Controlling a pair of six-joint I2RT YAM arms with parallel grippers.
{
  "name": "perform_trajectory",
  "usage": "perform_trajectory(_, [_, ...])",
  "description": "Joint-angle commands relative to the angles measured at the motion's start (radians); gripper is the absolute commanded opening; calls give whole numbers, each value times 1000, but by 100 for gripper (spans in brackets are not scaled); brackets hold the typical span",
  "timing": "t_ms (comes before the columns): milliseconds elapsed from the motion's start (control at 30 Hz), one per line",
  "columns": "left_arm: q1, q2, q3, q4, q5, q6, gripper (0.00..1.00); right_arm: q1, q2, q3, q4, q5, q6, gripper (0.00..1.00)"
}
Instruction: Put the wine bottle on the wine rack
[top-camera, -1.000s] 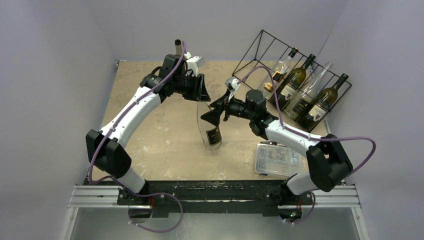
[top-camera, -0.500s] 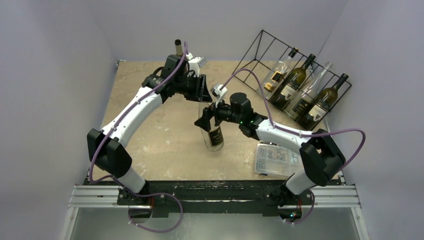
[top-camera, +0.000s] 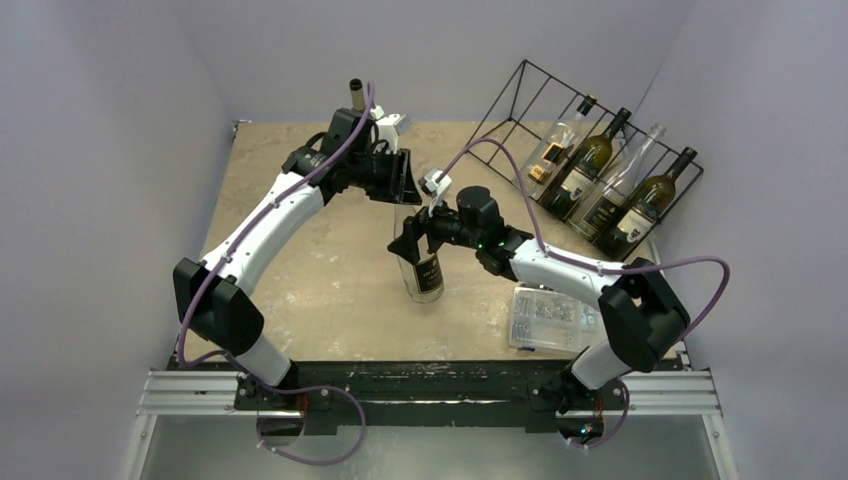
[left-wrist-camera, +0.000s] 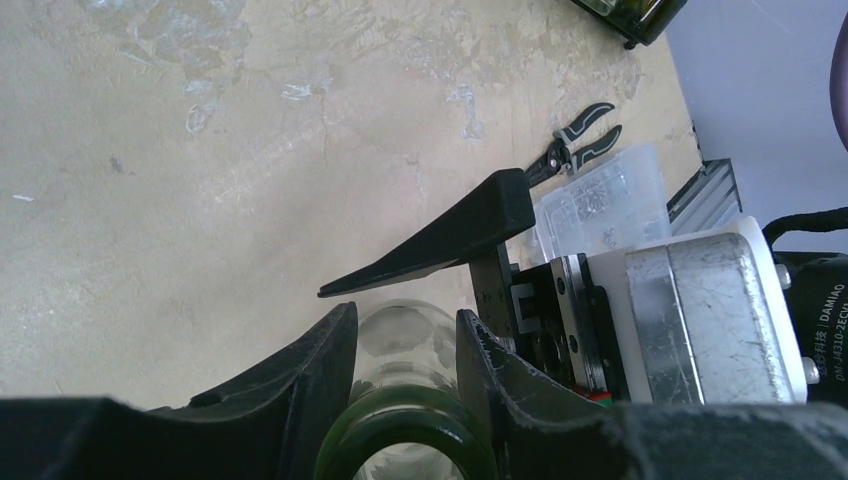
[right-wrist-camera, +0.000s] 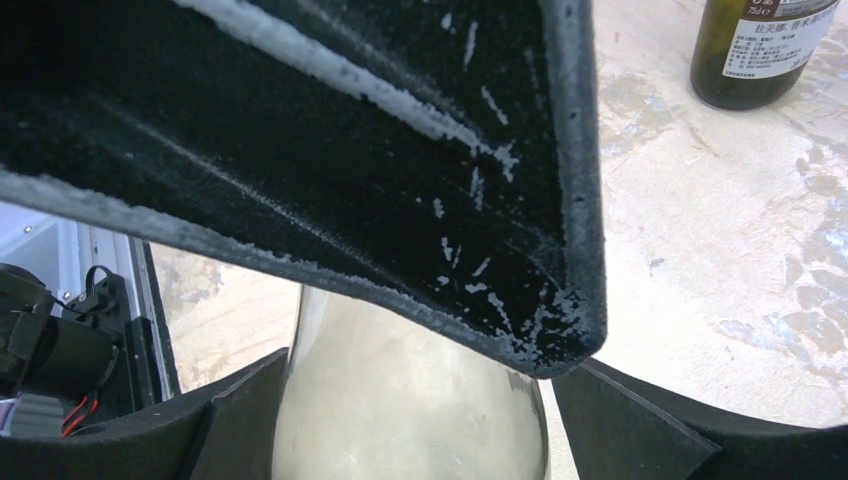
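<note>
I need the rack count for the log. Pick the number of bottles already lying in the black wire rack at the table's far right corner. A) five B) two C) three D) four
D: four glass bottles, two clear and two dark, lie side by side in the black thin-wire wedge-shaped wine rack.

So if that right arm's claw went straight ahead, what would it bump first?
The wine bottle: its glass body sits between the jaws of the right gripper; whether they touch is unclear.
</note>
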Motion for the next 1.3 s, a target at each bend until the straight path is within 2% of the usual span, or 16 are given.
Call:
perform_trajectory(0, [-3,-48,90,53,75,-42,0,8,11,42,15,29,-11,95])
perform_trajectory(167, [-2,-54,94,39,89,-39,0,9,-4,27,49,30,10,77])
perform_trajectory(233, [-1,-55,93,32,92,-39,2,9,-18,9,81,31,23,65])
perform_trajectory(267, [-1,-55,93,29,94,-38,3,8,-24,-1,101,32,30,56])
perform_trajectory(367, [2,-57,93,21,93,-34,8,9,-34,-15,134,32,49,40])
perform_trajectory(467, [3,-62,93,12,84,-32,18,9,-39,-22,152,42,55,21])
perform_trajectory(533, [4,-69,91,8,75,-30,32,8,-42,-30,164,52,56,1])
perform_trajectory(667, [5,-84,87,-3,52,-20,55,9,-47,-42,181,80,60,0])
perform_trajectory(833, [8,-110,88,-25,0,-4,69,8,-52,-79,242,120,83,0])
perform_trajectory(1100, [17,-184,85,-78,-89,47,72,8,-82,-108,275,192,89,0])
perform_trajectory(1267, [22,-263,78,-135,-220,126,73,5,-122,-132,300,250,118,0])
